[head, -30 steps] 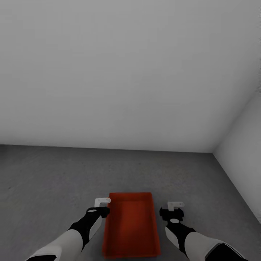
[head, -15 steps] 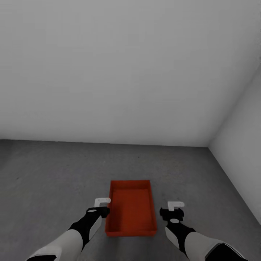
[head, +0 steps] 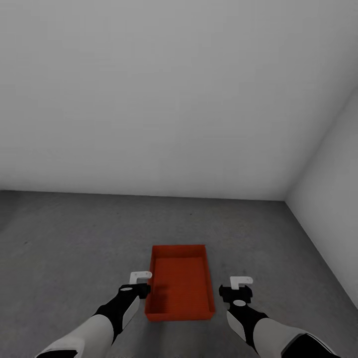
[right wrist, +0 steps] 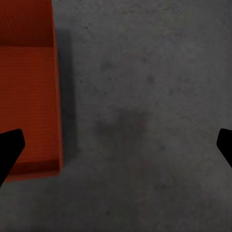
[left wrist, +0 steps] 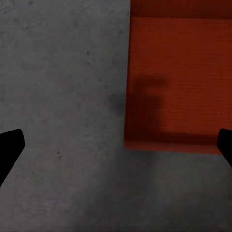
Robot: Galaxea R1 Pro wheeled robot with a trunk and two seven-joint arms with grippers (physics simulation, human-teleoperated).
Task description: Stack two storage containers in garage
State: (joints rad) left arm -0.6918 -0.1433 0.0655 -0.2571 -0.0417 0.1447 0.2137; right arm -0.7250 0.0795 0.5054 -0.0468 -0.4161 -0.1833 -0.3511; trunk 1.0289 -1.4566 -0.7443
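Observation:
One orange-red storage container point(head: 181, 283) lies open side up on the dark grey concrete floor point(head: 74, 238) of the garage, near a wall corner. My left gripper point(head: 140, 277) hovers open just beside its left wall, above floor level. On the other side, my right gripper point(head: 241, 283) hangs open, a little off the right wall. In the left wrist view the container point(left wrist: 174, 87) lies below the wide-spread gripper point(left wrist: 116, 150), partly under it. The right wrist view has the container point(right wrist: 26, 96) off to one side and bare floor under the gripper point(right wrist: 116, 150).
A plain pale grey wall point(head: 149, 99) stands ahead and meets a side wall point(head: 333, 199) at the right. Mottled concrete stretches open to the left and in front of the container.
The container has dropped from between my grippers to the floor and now looks smaller and sharper. Both grippers kept their places. The view shifted slightly.

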